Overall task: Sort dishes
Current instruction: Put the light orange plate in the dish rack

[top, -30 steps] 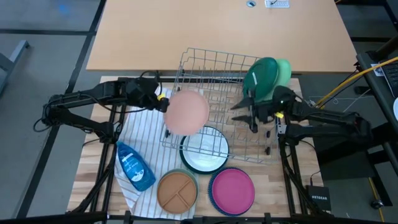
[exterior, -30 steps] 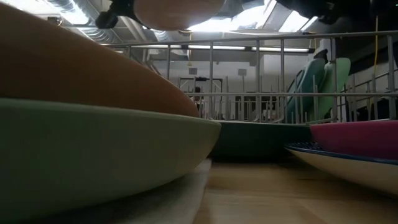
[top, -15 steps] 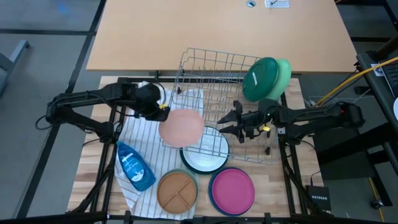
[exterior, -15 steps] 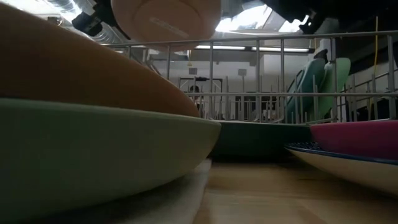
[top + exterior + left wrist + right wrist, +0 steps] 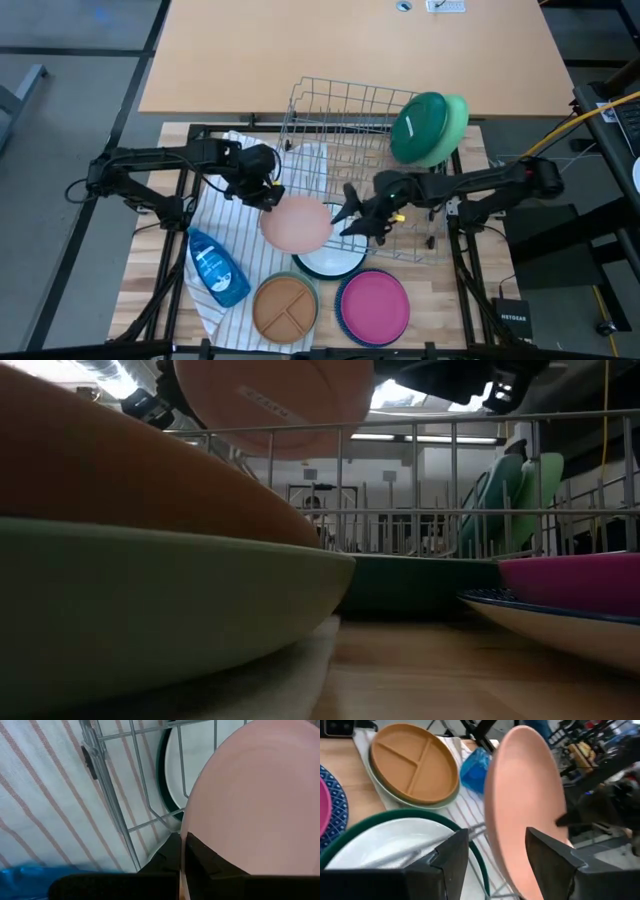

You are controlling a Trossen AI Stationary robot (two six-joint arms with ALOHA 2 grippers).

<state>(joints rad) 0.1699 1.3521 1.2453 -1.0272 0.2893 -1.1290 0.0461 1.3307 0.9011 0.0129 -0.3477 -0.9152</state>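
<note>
**A:** Where's your left gripper [image 5: 268,193] right now?

**B:** You've got it clamped on the rim of the peach plate [image 5: 296,223], near the front left corner of the grey wire rack [image 5: 355,150]. In your left wrist view the dark fingers [image 5: 200,862] pinch the plate's edge, and the plate hangs in the air, tilted, above the white plate [image 5: 326,257] with the dark green rim.

**A:** And the right gripper [image 5: 352,217]?

**B:** You have its fingers partly open and holding nothing, reaching across the front of the rack towards the peach plate. In your right wrist view the plate's edge sits between the two fingers [image 5: 451,855], but I can't tell whether they touch it.

**A:** What about the rest of the dishes?

**B:** Your dark green plate [image 5: 418,127] stands upright in the rack's back right corner, with a light green plate [image 5: 457,119] just behind it. Along the front of the table you'll find the tan divided plate [image 5: 285,305] stacked on a sage plate [image 5: 380,777], and beside it the magenta plate [image 5: 374,306] on a blue patterned one [image 5: 332,802].

**A:** Anything else down there?

**B:** The blue soap bottle [image 5: 216,266] lies on the striped towel [image 5: 225,215], left of the tan plate. The towel runs under the rack's left side.
</note>
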